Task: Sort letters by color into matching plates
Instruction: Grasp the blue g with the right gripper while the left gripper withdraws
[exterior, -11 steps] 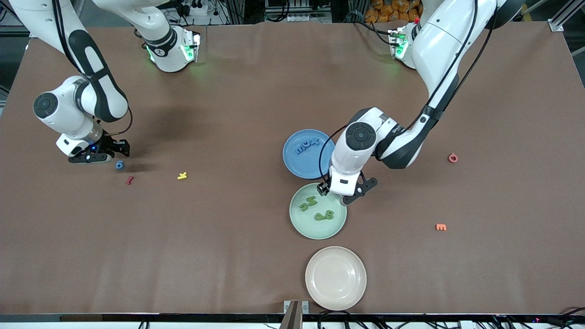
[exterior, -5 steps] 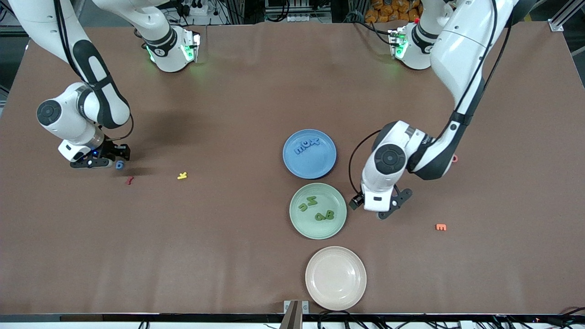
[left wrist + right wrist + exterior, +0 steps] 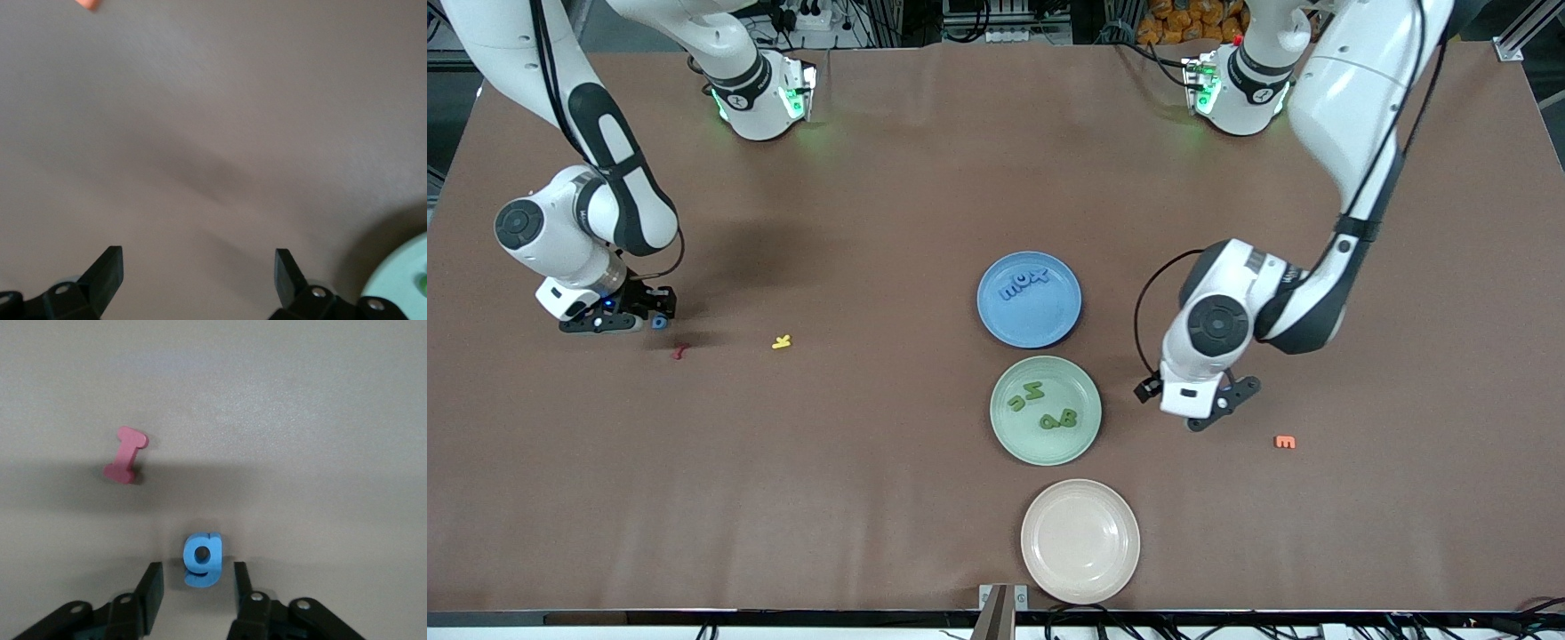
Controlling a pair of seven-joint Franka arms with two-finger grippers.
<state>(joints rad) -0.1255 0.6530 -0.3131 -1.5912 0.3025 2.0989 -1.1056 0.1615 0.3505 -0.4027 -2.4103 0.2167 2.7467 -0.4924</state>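
My right hand (image 3: pixel 195 587) sits low on the surface, fingers apart, straddling the blue letter g (image 3: pixel 201 559) without clamping it. My left hand (image 3: pixel 198 283) hangs spread wide, empty, beside the green plate (image 3: pixel 1005 431). The blue plate (image 3: pixel 1060 322) carries blue letters.

table (image 3: pixel 889 196): brown, matte | centre: blue plate (image 3: pixel 1063 324), green plate (image 3: pixel 1005 436) nearer the camera, cream plate (image 3: pixel 1040 569) nearest | right arm's end: blue letter (image 3: pixel 660 322), red piece (image 3: pixel 680 352), yellow piece (image 3: pixel 782 341) | left arm's end: orange piece (image 3: pixel 1285 441)
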